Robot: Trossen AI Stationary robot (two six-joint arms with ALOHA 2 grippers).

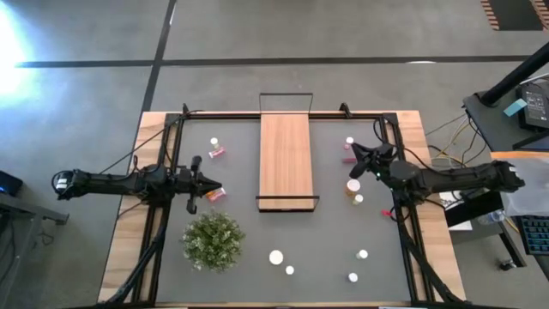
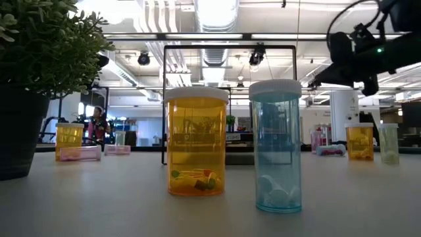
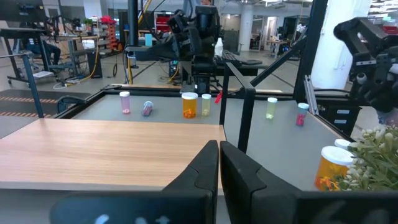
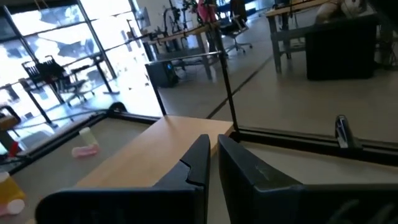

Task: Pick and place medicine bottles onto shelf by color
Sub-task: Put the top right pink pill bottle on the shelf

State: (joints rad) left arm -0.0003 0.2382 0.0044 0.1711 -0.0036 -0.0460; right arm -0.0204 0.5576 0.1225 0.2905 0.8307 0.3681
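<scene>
The light-brown wooden shelf [image 1: 286, 159] lies mid-table, with a black wire frame at each end. Small white-capped bottles stand or lie on the grey mat: a pink one and a pale green one at the far left [image 1: 217, 153], one beside my left gripper [image 1: 215, 194], and an orange one [image 1: 353, 187] with pink ones [image 1: 349, 158] at the right. Several more stand near the front edge [image 1: 276, 257]. My left gripper [image 3: 219, 158] is shut and empty, left of the shelf [image 3: 106, 152]. My right gripper [image 4: 212, 152] is shut and empty, right of the shelf's far half [image 4: 155, 152].
A bushy green plant [image 1: 213, 240] stands at the front left. In the low view an orange bottle [image 2: 196, 145] and a pale blue bottle [image 2: 276, 146] stand close to the camera. Black frame rails [image 1: 163, 172] run along both table sides.
</scene>
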